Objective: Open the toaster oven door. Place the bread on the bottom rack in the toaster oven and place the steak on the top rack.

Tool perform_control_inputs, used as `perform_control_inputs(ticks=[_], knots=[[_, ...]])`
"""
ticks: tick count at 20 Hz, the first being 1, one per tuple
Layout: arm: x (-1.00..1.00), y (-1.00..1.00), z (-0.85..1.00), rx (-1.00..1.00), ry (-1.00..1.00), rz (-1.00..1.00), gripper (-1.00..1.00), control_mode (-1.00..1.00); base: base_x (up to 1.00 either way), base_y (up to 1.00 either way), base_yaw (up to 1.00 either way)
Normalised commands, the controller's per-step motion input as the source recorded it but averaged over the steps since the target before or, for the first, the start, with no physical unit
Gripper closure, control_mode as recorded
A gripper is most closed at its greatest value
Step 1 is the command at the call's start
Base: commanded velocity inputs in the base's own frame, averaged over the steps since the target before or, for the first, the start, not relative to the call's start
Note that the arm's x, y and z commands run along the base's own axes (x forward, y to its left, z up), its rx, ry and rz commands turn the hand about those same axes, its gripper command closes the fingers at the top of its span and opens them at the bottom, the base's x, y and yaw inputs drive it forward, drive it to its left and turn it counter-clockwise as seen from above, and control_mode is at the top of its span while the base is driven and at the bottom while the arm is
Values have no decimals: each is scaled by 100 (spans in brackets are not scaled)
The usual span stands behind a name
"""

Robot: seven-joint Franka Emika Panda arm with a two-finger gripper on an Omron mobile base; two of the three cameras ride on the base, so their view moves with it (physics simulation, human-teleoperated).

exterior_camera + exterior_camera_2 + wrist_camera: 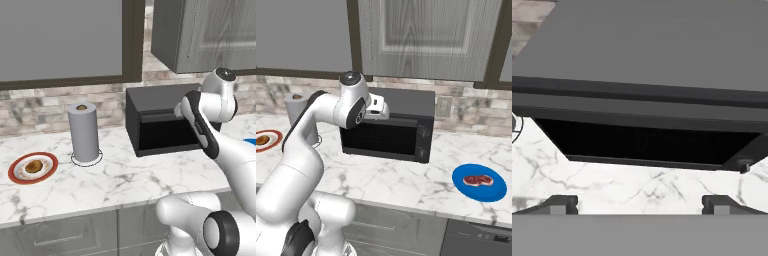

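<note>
The black toaster oven [150,102] [406,102] stands on the marble counter against the brick wall. Its toaster oven door [167,135] [381,138] [647,142] stands upright and shut, so the racks are hidden behind it. My gripper [380,114] [639,205] hovers over the oven's top front edge, looking down along the door. Its fingertips [559,204] stand wide apart and open, with nothing between them. The bread [33,166] [261,140] lies on a red-rimmed plate [15,177] at the left. The steak [477,180] lies on a blue plate [496,192] at the right.
A paper-towel roll [84,132] [296,107] stands upright between the bread plate and the oven. Wall cabinets [200,35] hang above the oven. Bare marble counter [130,180] lies in front of the oven up to the front edge.
</note>
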Motion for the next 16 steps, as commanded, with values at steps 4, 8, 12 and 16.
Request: perform_control_inputs(ticks=[4, 8, 12, 16], knots=[[56, -10, 0, 0, -9, -4, -100, -100, 0, 0, 0], [27, 0, -4, 0, -8, -7, -100, -100, 0, 0, 0], [34, 0, -30, 5, -14, -4, -100, -100, 0, 0, 0], [51, 0, -28, 8, -4, 0, -100, -100, 0, 0, 0]])
